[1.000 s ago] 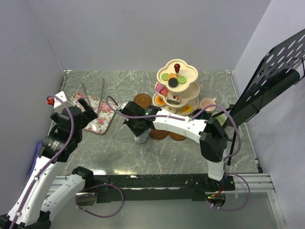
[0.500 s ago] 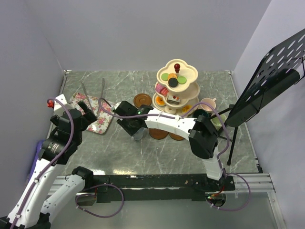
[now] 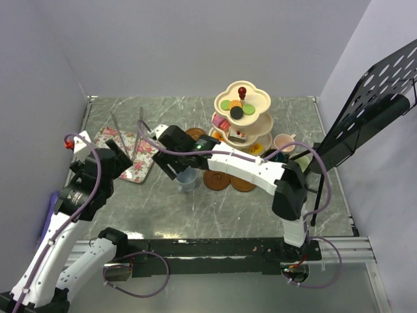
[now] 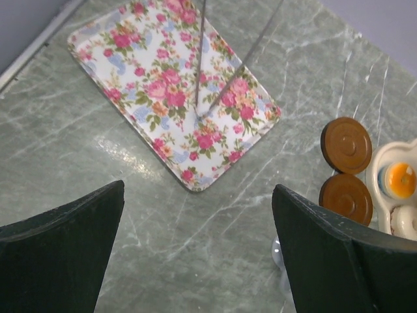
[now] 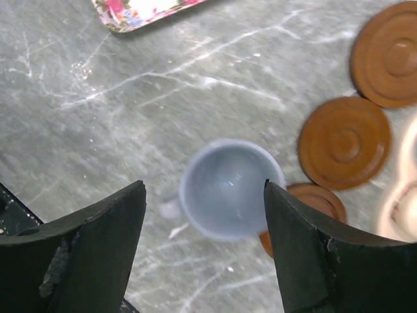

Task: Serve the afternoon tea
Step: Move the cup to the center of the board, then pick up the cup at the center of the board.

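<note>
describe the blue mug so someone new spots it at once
From the cream three-tier stand at the table's back, drop to the brown saucers in front of it. Just left of them stands the grey-blue mug, upright and empty, the only mug on that side; the other mugs sit right of the stand.

Grey-blue mug (image 5: 228, 189), brown saucers (image 5: 344, 142), rose-floral tray (image 4: 143, 72) (grey-green marbled table (image 4: 65, 150)), cream stand (image 3: 257, 98) w/ red knob (image 3: 242, 90)

Grey-blue mug (image 5: 229, 189) — upright beside saucers (image 5: 345, 142)
</note>
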You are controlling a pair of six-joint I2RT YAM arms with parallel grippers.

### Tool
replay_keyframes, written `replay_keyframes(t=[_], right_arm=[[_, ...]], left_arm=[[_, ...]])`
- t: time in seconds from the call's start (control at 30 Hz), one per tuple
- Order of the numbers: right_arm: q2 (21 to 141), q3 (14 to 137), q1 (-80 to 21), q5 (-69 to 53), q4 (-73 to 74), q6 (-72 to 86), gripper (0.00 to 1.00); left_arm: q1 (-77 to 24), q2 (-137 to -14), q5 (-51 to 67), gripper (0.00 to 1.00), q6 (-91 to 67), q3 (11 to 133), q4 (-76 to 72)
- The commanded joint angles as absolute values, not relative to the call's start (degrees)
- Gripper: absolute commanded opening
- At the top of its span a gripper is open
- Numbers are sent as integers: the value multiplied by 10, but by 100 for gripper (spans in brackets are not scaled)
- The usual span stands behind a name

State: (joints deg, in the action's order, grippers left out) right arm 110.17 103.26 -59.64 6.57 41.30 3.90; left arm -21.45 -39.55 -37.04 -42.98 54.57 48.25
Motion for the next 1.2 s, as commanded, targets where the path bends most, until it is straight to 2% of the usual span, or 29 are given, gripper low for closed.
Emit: replay_keyframes(t=[0.0, 0.1, 0.4, 0.63, 0.93, 1.1, 1.17], right_arm=[[999, 1006, -564, 120, 400, 41, 80], [974, 987, -531, 143, 400, 50, 80], [901, 908, -473, 192, 384, 53, 80], [856, 849, -468, 216, 406, 70, 80], [788, 769, -468, 226, 435, 85, 80], [775, 756, -468, 215, 439, 91, 79], [778, 758, -468, 214, 439, 93, 79]], left_arm=[[-215, -437, -299, 100, -440, 562, 471], [-215, -478, -189, 99, -415, 543, 410], [-216, -625, -19, 100, -324, 568, 352], [-216, -668, 84, 100, -280, 555, 330], [-216, -707, 124, 98, -290, 526, 305], [-216, -736, 145, 91, -280, 529, 294], [-215, -749, 149, 84, -280, 528, 290]])
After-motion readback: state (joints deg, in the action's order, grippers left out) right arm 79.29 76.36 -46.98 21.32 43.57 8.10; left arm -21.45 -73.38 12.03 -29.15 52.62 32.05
